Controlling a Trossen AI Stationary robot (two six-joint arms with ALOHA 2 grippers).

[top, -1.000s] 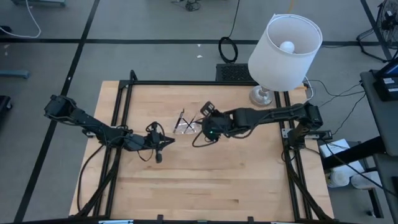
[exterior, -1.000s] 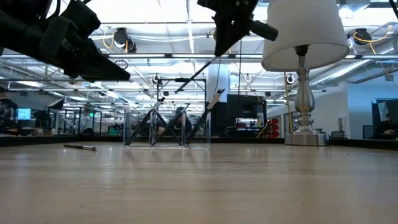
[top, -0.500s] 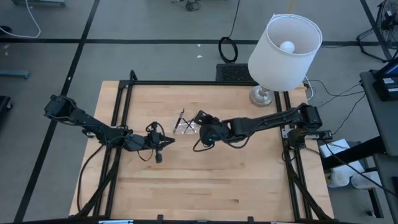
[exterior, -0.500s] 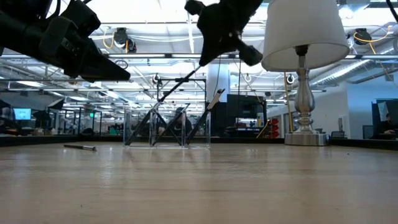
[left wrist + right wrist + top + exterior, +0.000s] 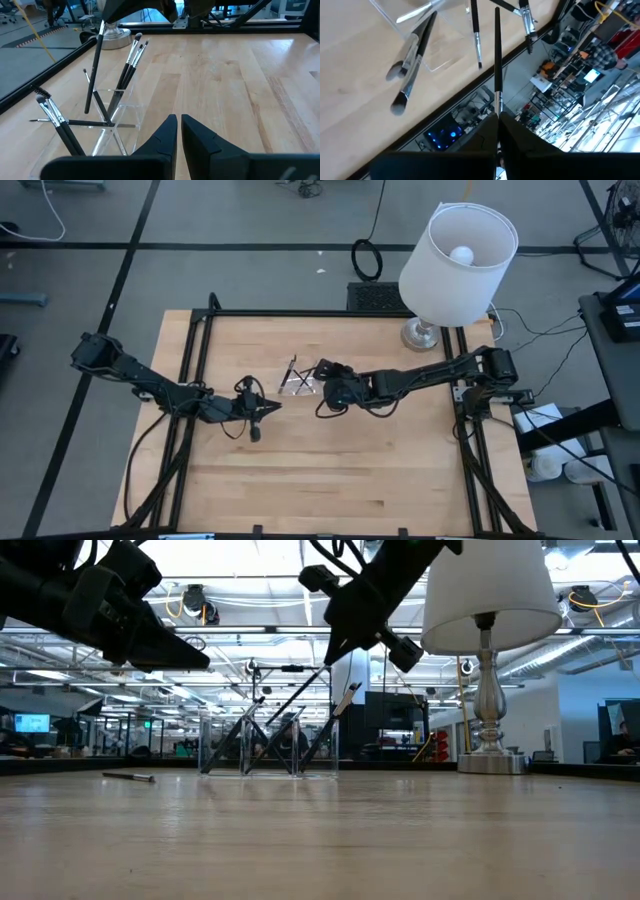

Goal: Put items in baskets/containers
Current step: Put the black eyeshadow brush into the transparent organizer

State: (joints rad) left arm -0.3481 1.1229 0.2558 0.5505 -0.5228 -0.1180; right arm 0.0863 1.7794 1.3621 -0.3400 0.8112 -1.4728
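A clear container (image 5: 298, 383) stands mid-table with several dark brushes (image 5: 127, 65) leaning in it. My right gripper (image 5: 322, 370) hangs just right of and above it, shut on one thin dark brush (image 5: 496, 60). That brush slants down to the container's top (image 5: 262, 700); whether its lower end is inside does not show. My left gripper (image 5: 177, 125) waits left of the container and above the table, its fingers almost together with nothing between them. One more brush (image 5: 130, 777) lies flat on the wood near it. My right gripper pinches the brush's shaft near its upper end (image 5: 497, 107) between its two fingers. The fingers slant down from the table's right side and lie nearly along the shaft. The brush is lifted clear of the table, tilted, its free end (image 5: 88, 111) lowest, by the container.
A white-shaded lamp (image 5: 455, 255) on a metal foot stands at the table's far right corner. Black frame rails (image 5: 300, 313) run along the table's far, left and right edges. Bare wood (image 5: 330, 480) fills the near half.
My right gripper has sunk and shifted a little toward the container, rolling at the wrist. It stays shut on the brush, which has come down with it. The brush's lower end now stands by the container's top.
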